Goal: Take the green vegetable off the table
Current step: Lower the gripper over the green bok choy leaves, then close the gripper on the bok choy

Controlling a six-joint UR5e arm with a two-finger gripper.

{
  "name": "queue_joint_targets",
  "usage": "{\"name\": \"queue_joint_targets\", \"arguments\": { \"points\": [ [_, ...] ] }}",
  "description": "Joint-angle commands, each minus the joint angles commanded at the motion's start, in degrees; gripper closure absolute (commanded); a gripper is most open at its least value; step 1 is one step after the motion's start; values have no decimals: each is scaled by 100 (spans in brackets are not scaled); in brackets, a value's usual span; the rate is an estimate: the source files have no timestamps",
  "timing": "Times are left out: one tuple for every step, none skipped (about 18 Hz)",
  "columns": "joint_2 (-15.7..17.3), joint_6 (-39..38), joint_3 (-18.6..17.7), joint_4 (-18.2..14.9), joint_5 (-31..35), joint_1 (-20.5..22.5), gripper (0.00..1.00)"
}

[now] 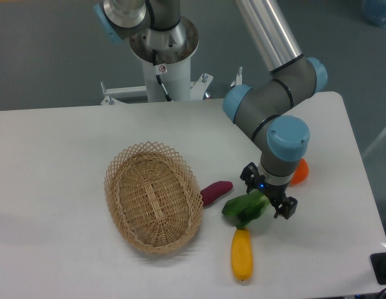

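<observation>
wicker basket (154, 198), purple sweet potato (216, 191), yellow squash (241, 254), orange item (299, 172)

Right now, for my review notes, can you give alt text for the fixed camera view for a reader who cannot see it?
A robot arm's gripper hangs over the pale stalk end of a green vegetable lying on a white table, fingers on either side. Nearby lie a purple sweet potato, a yellow squash, an empty wicker basket and an orange object.

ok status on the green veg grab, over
Gripper down over the green vegetable, jaws straddling its stalk end, not yet closed. Vegetable on the table. Yellow squash touching its leaves.
</observation>
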Motion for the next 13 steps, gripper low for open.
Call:
{"name": "queue_joint_targets", "arguments": {
  "points": [
    [0, 0, -53, 115, 0, 0, 0],
    [-9, -9, -71, 159, 9, 0, 0],
    [-26, -18, -80, 203, 9, 0, 0],
    [-26, -35, -89, 247, 9, 0, 0],
    [-26, -44, -89, 343, 9, 0, 1],
    [-26, -27, -106, 405, 9, 0, 10],
    [-18, -26, -106, 415, 9, 0, 21],
    [-18, 0, -89, 415, 9, 0, 31],
    [-9, 9, -89, 415, 9, 9, 40],
    [0, 9, -89, 415, 9, 9, 48],
    [0, 9, -80, 415, 0, 9, 56],
    [0, 9, -80, 423, 9, 9, 62],
    [0, 9, -80, 423, 9, 9, 64]
  ]
}}
